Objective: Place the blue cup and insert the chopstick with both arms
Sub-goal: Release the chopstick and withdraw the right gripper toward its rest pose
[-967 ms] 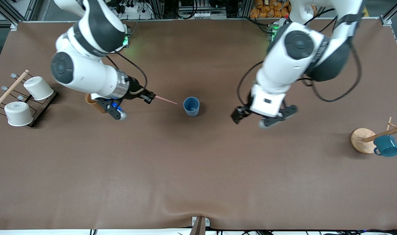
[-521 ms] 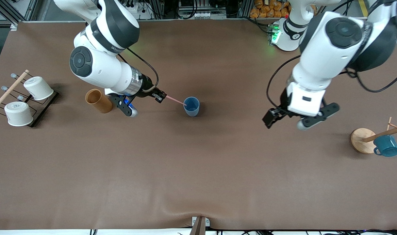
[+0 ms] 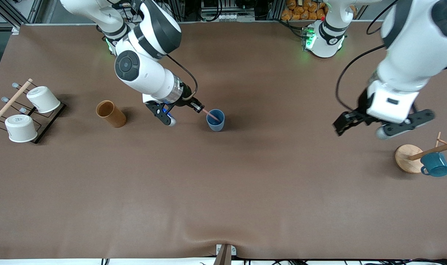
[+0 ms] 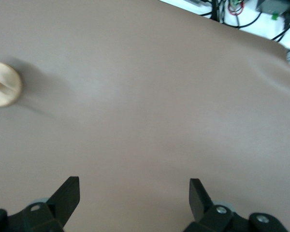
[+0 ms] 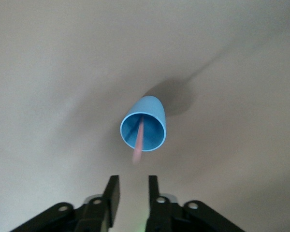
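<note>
While the blue cup (image 3: 216, 120) already stands upright near the middle of the table, well apart from the tan cup (image 3: 111, 113) toward the right arm's end, you are now in the insertion step. The right gripper (image 3: 198, 108) hangs just beside and above the cup's rim, its fingers opening and no longer holding the upper end of the chopstick (image 3: 212, 115). The stick slants down from the gripper, and its lower tip is past the rim and inside the cup's mouth. In the right wrist view you can see the same thing: the chopstick (image 5: 139, 140) runs from just beyond the parted fingers into the open blue cup (image 5: 144, 126). Whether the tip already touches the cup's floor is hard to judge from here; it looks close.

The left gripper (image 3: 381, 124) is moving away with its fingers spread wide and holding nothing, over bare table toward the left arm's end, near the round wooden base (image 3: 408, 158) of the mug stand with the teal mug (image 3: 435, 164). The left wrist view shows only tablecloth between its parted fingers.

Your next move calls for opening the right fingers fully, then drawing the right arm back and leaving the stick to lean against the rim. Go gently: the cup is light, and a sideways push from the slanted stick could tip it.
</note>
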`<state>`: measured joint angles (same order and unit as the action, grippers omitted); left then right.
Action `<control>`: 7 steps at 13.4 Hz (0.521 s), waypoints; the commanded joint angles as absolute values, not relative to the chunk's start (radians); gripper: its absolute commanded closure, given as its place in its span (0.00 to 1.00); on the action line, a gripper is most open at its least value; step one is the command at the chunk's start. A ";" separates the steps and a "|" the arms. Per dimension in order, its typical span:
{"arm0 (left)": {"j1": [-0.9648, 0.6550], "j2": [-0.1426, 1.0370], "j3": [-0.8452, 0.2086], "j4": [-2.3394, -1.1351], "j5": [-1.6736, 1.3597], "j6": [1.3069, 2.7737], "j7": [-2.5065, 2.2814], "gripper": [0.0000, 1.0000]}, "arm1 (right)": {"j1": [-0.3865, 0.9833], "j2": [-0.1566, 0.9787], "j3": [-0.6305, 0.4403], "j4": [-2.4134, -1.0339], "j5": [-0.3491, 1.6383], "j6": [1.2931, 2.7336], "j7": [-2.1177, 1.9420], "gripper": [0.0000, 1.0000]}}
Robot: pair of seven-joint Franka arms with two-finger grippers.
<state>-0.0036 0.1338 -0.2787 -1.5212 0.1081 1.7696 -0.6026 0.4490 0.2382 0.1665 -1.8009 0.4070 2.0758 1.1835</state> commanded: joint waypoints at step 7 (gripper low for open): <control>-0.006 0.028 -0.069 -1.543 0.098 1.611 -0.105 0.00 | 0.085 0.224 0.147 -1.537 0.319 1.524 0.774 0.00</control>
<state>0.0005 0.0565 -0.0920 -1.5218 0.1071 1.6397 -0.1769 0.1634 0.2186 0.1287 -1.5776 0.3669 1.5966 0.9160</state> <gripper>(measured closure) 0.000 0.000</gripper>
